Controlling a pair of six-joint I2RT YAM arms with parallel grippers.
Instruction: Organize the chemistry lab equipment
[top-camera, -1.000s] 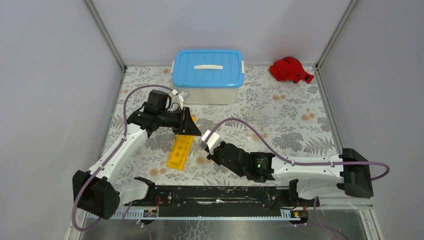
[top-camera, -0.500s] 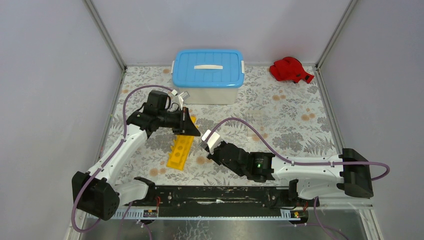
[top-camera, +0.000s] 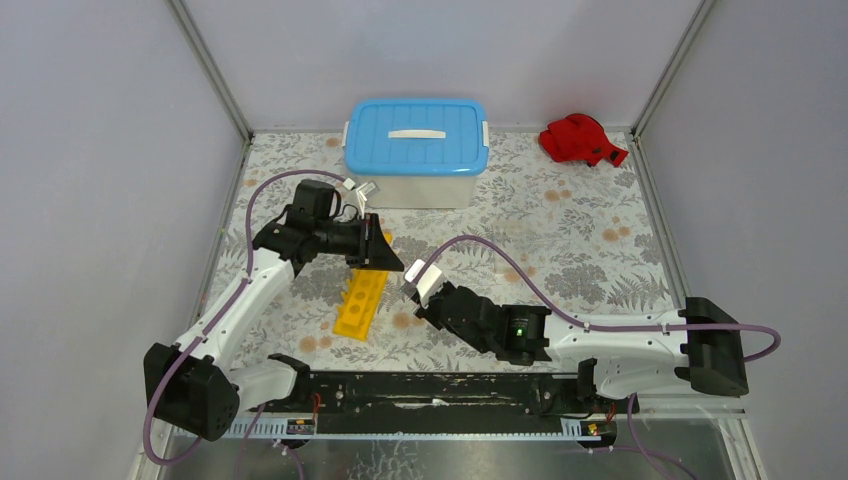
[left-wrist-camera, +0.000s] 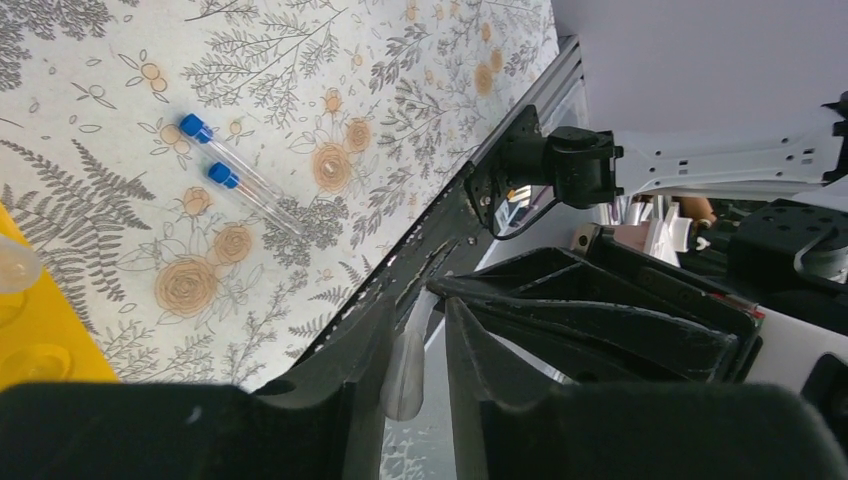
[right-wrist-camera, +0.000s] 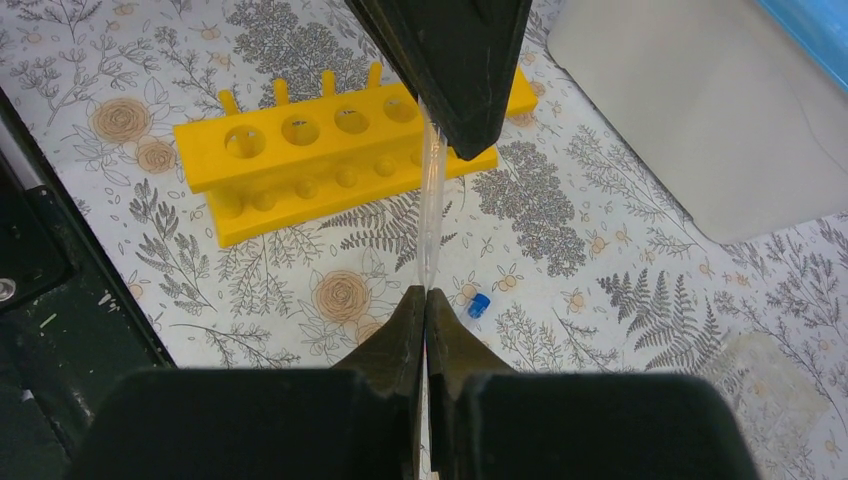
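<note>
Clamping clear tube (right-wrist-camera: 430, 200) in right pincer, left pincer (left-wrist-camera: 418, 305) open around its end, just beside yellow rack (right-wrist-camera: 300, 165); noting blue cap (right-wrist-camera: 479, 305) near rack.

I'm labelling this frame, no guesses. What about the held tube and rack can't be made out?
- Top view: clear tube too thin to see; left gripper covers the far end of the yellow rack.
- Right wrist: tube's top hidden behind left gripper, bottom inside right gripper.
- Left wrist: rack cut by frame edge.

Yellow holed rack (top-camera: 361, 302), two blue-capped tubes (left-wrist-camera: 222, 176) flat alongside, one clear tube (right-wrist-camera: 430, 200) pinched aloft.
</note>
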